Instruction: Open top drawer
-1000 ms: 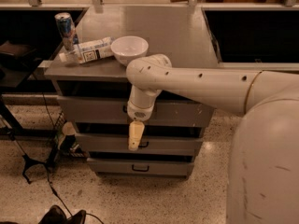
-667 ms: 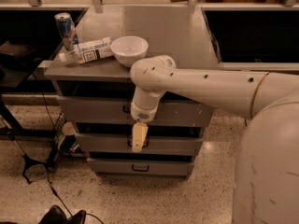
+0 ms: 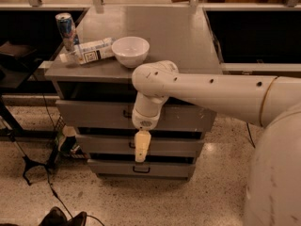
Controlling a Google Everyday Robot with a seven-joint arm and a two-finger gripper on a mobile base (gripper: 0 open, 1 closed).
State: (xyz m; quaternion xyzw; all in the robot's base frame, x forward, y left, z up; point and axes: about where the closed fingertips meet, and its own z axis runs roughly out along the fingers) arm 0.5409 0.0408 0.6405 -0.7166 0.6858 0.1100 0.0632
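Note:
The top drawer (image 3: 94,113) is the widest of three grey drawers in the cabinet, with a dark gap above its front. Its thin black handle (image 3: 127,113) shows just left of my arm, and pale chips (image 3: 202,112) mark its right end. My arm reaches in from the right and bends down across the drawer's front. My gripper (image 3: 141,147) hangs pointing downward, below the top drawer's handle and in front of the middle drawer (image 3: 103,144). It holds nothing that I can see.
On the cabinet top (image 3: 178,36) stand a white bowl (image 3: 130,51), a drink can (image 3: 66,29) and a bottle lying on its side (image 3: 89,51). The bottom drawer (image 3: 164,169) sits lowest. Cables and a black stand (image 3: 28,166) lie on the floor at left.
My gripper has moved slightly to the right in front of the drawers. The drawers and the things on top have not moved.

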